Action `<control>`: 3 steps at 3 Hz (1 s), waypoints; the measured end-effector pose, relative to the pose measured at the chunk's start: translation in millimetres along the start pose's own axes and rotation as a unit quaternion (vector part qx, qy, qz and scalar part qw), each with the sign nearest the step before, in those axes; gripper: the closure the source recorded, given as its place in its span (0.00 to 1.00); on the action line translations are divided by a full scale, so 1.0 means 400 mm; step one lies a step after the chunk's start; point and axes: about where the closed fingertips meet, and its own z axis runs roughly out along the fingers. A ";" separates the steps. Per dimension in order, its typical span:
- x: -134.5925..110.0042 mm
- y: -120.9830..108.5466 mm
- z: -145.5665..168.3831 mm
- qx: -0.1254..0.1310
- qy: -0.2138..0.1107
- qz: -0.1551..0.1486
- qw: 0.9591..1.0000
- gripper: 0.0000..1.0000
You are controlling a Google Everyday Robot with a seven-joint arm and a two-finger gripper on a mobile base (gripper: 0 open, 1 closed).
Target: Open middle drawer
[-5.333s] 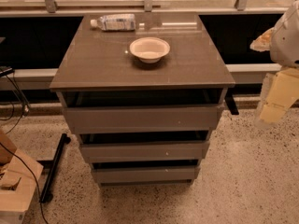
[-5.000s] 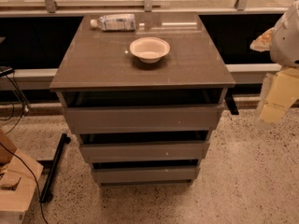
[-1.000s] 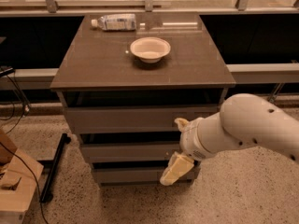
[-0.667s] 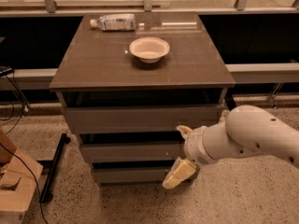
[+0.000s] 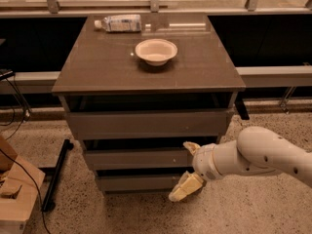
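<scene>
The brown glossy counter (image 5: pixel 97 67) tops a three-drawer cabinet standing on a speckled terrazzo floor (image 5: pixel 273 213), with a dark recess behind it. A white round bowl (image 5: pixel 156 51) sits near the counter's middle. A clear plastic bottle (image 5: pixel 119 23) lies at its far left. The grey-brown middle drawer (image 5: pixel 131 159) lies between the taller top front and the lowest front. The cream two-fingered pincer (image 5: pixel 188 168) is at the drawer's right end, fingers spread.
</scene>
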 end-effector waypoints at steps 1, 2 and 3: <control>0.005 -0.004 0.019 0.008 0.012 0.002 1.000 0.00; 0.017 -0.041 0.080 0.035 0.012 -0.005 0.999 0.00; 0.042 -0.122 0.121 0.073 -0.015 0.000 0.997 0.00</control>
